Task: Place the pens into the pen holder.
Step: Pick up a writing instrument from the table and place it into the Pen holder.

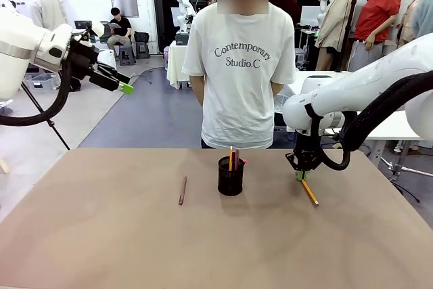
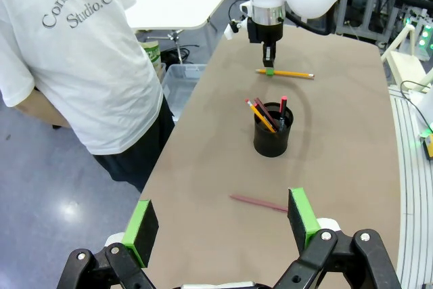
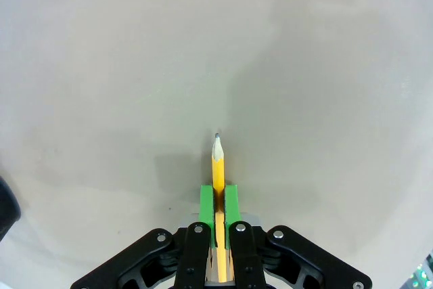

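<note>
Table point(image 1: 101, 235), person standing at far edge. Left gripper point(image 1: 125, 86) raised at the left, fingers wide apart, empty. Right gripper point(image 1: 302, 175) down at the tabletop, pinched on the yellow pencil point(image 1: 310, 193) near its tip. Pencil lies flat, tail toward the robot. Pen holder point(image 1: 231, 179) is to that gripper's left, pens inside. Dark-red pen point(image 1: 183, 190) lies flat left of the holder, nearer the left arm.

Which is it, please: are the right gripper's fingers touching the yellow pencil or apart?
Touching: the right wrist view shows both green fingers clamped on the yellow pencil.
</note>
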`<move>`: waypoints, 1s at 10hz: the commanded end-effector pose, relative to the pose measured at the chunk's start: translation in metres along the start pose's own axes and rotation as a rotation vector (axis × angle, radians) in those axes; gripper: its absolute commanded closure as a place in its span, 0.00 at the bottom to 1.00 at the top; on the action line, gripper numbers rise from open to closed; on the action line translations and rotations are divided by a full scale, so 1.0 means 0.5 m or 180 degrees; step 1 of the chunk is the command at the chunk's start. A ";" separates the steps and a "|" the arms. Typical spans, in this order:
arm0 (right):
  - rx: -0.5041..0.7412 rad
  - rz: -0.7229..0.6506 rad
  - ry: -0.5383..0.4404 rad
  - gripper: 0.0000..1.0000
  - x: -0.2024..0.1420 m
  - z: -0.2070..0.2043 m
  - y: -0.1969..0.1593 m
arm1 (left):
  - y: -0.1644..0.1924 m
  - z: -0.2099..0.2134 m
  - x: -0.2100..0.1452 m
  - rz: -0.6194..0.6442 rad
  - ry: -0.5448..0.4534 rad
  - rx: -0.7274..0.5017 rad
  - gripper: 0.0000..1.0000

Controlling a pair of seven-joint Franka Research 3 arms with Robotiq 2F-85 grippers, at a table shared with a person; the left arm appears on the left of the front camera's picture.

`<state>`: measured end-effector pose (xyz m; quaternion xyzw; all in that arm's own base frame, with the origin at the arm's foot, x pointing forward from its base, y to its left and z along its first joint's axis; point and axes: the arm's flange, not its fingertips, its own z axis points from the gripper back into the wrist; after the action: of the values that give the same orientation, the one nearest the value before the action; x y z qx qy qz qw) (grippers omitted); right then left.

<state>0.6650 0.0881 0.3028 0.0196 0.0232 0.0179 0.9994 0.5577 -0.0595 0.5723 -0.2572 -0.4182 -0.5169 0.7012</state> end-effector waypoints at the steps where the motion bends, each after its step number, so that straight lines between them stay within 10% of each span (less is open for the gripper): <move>1: 0.0323 0.0051 0.0054 1.00 -0.012 0.045 -0.017 | -0.002 0.001 0.000 -0.0021 0.0008 0.0026 0.00; 6: 0.1817 0.0459 0.0217 1.00 -0.052 0.204 -0.040 | -0.002 0.001 0.000 -0.0021 0.0008 0.0026 0.00; 10: 0.3060 0.1074 -0.0500 1.00 -0.146 0.302 -0.013 | -0.002 0.001 0.000 -0.0021 0.0008 0.0026 0.00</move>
<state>0.6261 0.0746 0.4597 0.4384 -0.0273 0.1335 0.8884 0.5577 -0.0594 0.5721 -0.2572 -0.4182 -0.5168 0.7013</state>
